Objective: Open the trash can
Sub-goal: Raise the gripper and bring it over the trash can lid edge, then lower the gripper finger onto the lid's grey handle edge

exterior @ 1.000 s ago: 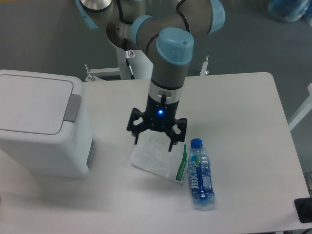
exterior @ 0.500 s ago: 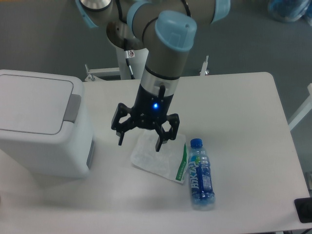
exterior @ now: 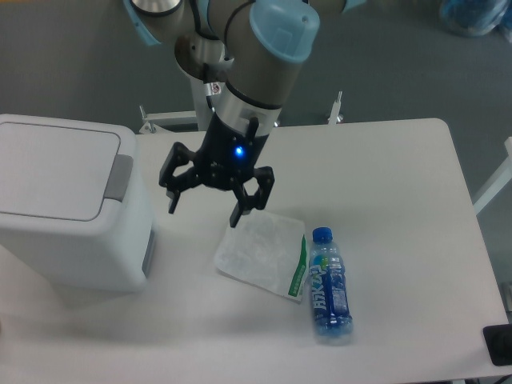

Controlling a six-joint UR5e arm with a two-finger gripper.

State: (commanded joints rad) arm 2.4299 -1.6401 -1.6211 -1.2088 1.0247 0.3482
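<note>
Gripper (exterior: 203, 212) hanging above table (exterior: 384, 176), jaws spread wide, holding nothing, touching nothing. Hovering between trash can (exterior: 68, 204) and flat plastic packet (exterior: 260, 254), well apart from can. Sitting at left table edge, trash can showing lid shut, grey push-button tab (exterior: 122, 177) on right rim facing gripper. Judging approach step under way; next move probably calling for reaching over tab and pressing down.
</note>
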